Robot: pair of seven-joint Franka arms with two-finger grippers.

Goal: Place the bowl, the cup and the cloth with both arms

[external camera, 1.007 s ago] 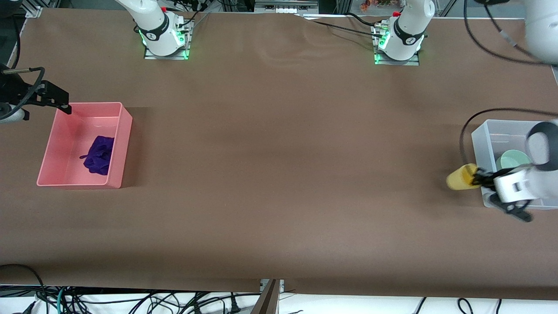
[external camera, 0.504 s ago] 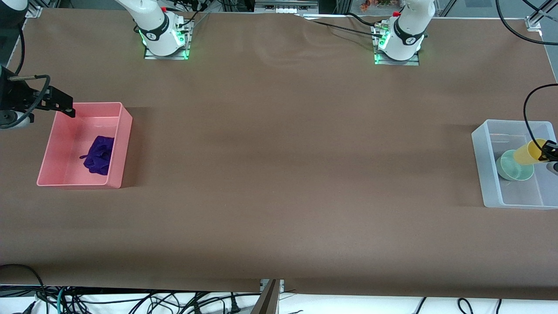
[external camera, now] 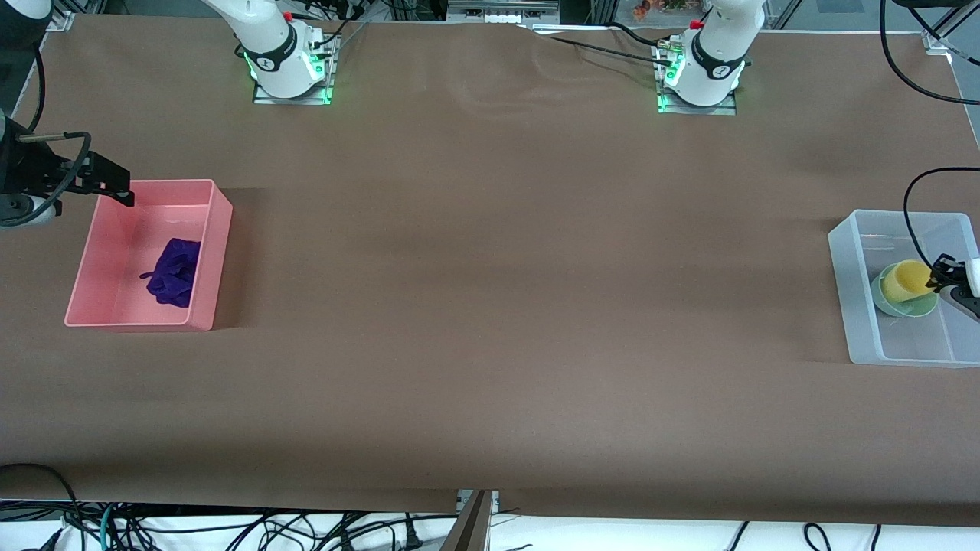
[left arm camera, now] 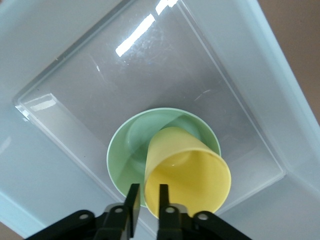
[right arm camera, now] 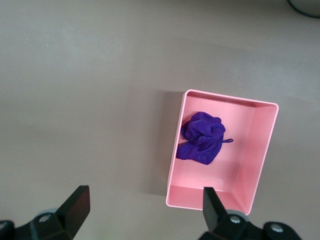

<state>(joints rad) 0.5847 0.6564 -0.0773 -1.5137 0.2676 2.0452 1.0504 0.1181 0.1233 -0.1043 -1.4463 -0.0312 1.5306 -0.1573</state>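
Observation:
The yellow cup [external camera: 907, 278] sits tilted in the mint-green bowl [external camera: 915, 309], which stands in a clear plastic bin [external camera: 850, 298] at the left arm's end of the table. My left gripper [external camera: 938, 277] is opening to let go of the cup's rim; in the left wrist view one finger is inside the cup [left arm camera: 187, 172] and one outside, over the bowl [left arm camera: 125, 150]. The purple cloth [external camera: 174, 272] lies crumpled in a pink bin [external camera: 218, 252] at the right arm's end. My right gripper [external camera: 107, 184] is open and empty, up in the air over that bin's corner and the table beside it [right arm camera: 144, 200].
The brown table stretches bare between the two bins. The arm bases [external camera: 287, 69] stand along the edge farthest from the front camera. A black cable [external camera: 915, 207] loops over the clear bin. The right wrist view shows the cloth [right arm camera: 202, 137] in the pink bin [right arm camera: 260, 150].
My left gripper carried the yellow cup from beside the clear bin into it and lowered it into the bowl. My right gripper shifted only slightly.

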